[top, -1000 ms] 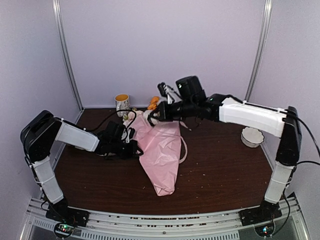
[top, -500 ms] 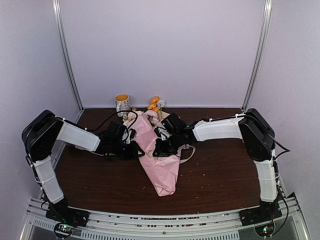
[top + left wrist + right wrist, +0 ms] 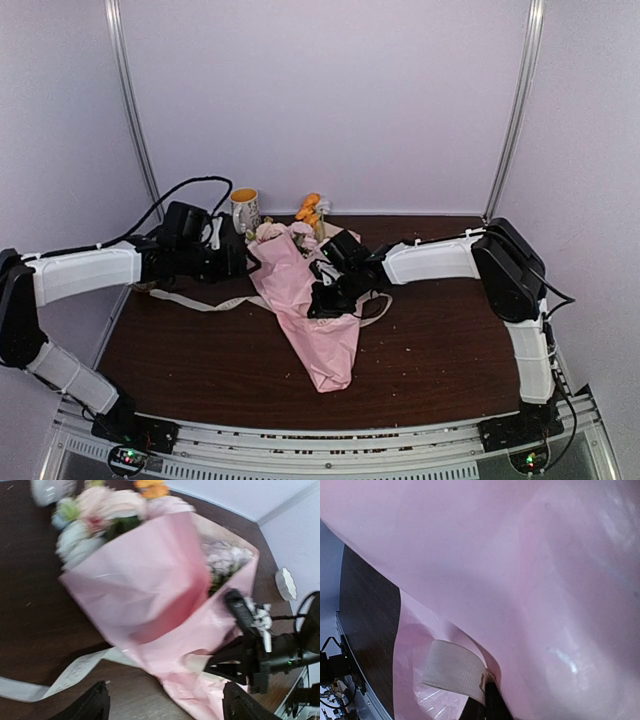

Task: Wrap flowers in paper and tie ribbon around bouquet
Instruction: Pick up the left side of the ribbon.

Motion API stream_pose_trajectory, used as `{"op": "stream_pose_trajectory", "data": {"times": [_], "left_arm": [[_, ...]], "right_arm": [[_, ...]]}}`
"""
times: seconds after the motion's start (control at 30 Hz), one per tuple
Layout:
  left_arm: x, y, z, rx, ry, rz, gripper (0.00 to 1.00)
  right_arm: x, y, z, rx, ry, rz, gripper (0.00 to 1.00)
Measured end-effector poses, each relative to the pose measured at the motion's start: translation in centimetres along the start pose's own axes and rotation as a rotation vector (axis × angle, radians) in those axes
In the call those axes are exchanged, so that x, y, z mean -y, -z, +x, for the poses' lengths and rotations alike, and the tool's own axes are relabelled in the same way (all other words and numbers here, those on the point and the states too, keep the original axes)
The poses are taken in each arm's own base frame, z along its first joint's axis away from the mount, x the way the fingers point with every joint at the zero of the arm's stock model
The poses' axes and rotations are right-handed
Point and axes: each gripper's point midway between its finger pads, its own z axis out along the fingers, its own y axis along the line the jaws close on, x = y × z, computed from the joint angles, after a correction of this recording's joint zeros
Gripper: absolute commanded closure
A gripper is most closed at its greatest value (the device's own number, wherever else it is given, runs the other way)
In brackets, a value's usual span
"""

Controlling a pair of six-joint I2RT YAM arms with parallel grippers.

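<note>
The bouquet (image 3: 315,310) lies on the table, a pale pink paper (image 3: 150,590) cone with its wide end at the back. Flowers (image 3: 272,232) show from that end, pale blooms and orange ones (image 3: 310,208); the left wrist view shows the flowers (image 3: 100,510) too. The cream ribbon (image 3: 195,302) trails left of the cone and loops out on its right side. My left gripper (image 3: 243,262) hovers open left of the wide end, holding nothing (image 3: 167,711). My right gripper (image 3: 325,300) rests on the cone's middle, shut on a ribbon (image 3: 454,670) fold against the paper.
A white mug (image 3: 244,208) with a yellow inside stands at the back left, close behind my left wrist. A small white bowl (image 3: 286,583) sits far right. Purple walls close the table at the back and sides.
My left gripper opened, let go and drew back left from the cone; the ribbon now lies loose on the left. My right arm came down onto the cone.
</note>
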Motion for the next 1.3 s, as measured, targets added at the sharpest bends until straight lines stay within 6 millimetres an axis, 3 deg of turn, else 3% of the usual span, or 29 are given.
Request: {"op": "stream_pose_trajectory", "data": {"times": [0.1, 0.17, 0.23, 0.43, 0.57, 0.7, 0.9, 1.17, 1.3], "left_arm": [[-7.0, 1.8, 1.6, 0.018, 0.132, -0.140, 0.23], [-11.7, 2.4, 3.9, -0.006, 0.221, -0.273, 0.23], [-13.8, 2.8, 5.9, -0.048, 0.255, -0.356, 0.23], [-14.3, 2.4, 6.6, -0.060, 0.277, -0.383, 0.22], [-15.2, 1.4, 7.1, -0.059, 0.341, -0.410, 0.12], [-16.3, 0.4, 7.6, -0.070, 0.397, -0.457, 0.09], [-15.9, -0.7, 5.6, -0.030, 0.416, -0.469, 0.13], [-16.4, -2.4, 6.4, -0.058, 0.443, -0.500, 0.29], [-15.8, -2.9, 6.7, -0.060, 0.449, -0.490, 0.57]], "right_arm": [[0.0, 0.0, 0.0, 0.000, 0.002, 0.001, 1.00], [0.0, 0.0, 0.0, 0.000, 0.003, 0.001, 1.00], [0.0, 0.0, 0.0, 0.000, 0.009, 0.002, 1.00], [0.0, 0.0, 0.1, 0.000, 0.017, 0.002, 1.00], [0.0, 0.0, 0.0, 0.001, 0.020, 0.005, 1.00], [0.1, 0.0, 0.0, 0.003, 0.020, 0.007, 1.00], [0.1, 0.0, 0.0, 0.003, 0.020, 0.008, 1.00], [0.1, -0.1, 0.0, 0.005, 0.020, 0.006, 1.00], [0.1, 0.0, 0.0, 0.005, 0.020, 0.007, 1.00]]}}
